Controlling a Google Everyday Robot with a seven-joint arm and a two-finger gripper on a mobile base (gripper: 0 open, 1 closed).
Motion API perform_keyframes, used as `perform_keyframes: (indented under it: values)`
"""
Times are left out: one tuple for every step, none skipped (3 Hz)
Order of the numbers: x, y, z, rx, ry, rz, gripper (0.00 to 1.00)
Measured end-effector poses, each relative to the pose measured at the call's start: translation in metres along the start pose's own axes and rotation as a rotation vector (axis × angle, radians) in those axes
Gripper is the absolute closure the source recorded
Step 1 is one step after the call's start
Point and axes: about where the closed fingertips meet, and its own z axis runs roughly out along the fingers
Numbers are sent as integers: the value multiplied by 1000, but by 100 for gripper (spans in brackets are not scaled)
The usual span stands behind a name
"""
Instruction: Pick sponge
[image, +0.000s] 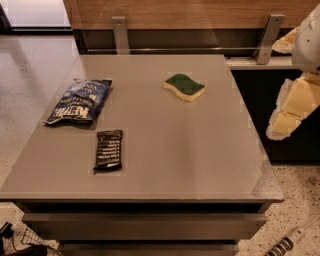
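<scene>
The gripper (289, 111) hangs in the air off the desk's (190, 155) right edge, level with about the middle of that edge and well apart from everything on the top. Its cream-yellow end slants down and to the left, toward the desk, and the white arm (309, 42) comes in above it from the upper right. The gripper is spread wide, and it holds nothing that can be seen.

The sponge (184, 86) lies flat in the far half of the desk, nearer the far right corner than the left, green side up. A blue chip bag (79, 101) lies by the left edge. A black snack bar (108, 149) lies just nearer than the bag, toward the near left corner.
</scene>
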Motion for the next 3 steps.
perform_keyframes:
  values:
    - [-17,-22,19,28,-88,24,0]
    - [-38,-41,62,27,-240,56,0]
    - [-60,-47,116,3,-430,136,0]
